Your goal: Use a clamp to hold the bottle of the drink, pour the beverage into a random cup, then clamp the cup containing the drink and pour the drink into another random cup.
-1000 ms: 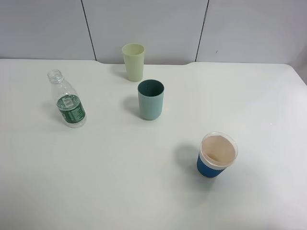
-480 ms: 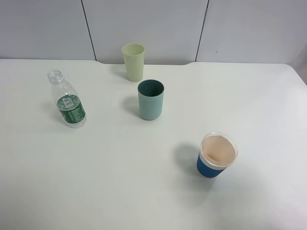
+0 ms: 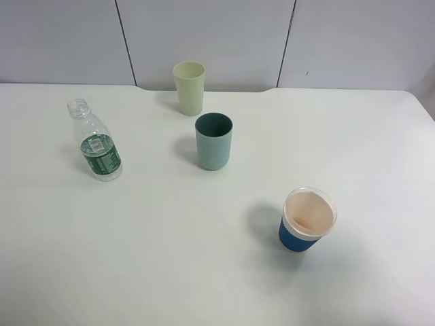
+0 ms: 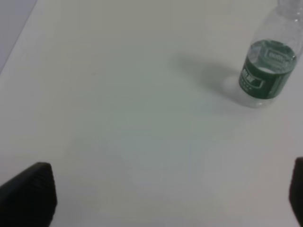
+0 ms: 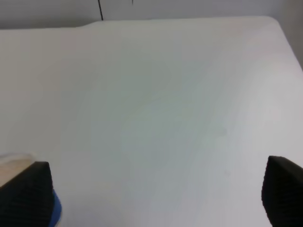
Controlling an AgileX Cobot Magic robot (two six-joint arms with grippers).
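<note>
Both end effectors, left [image 4: 170, 198] and right [image 5: 156, 194], gape empty; bottle [image 3: 95, 140] stands clear of cups.

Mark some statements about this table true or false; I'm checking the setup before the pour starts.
1. The bottle stands upright with no cap. True.
2. The teal cup lies on its side. False: it stands upright.
3. The left hand grips the bottle. False: it is open, apart from it.
4. The yellow cup stands behind the teal cup. True.
5. The blue cup touches the teal cup. False: they stand well apart.
</note>
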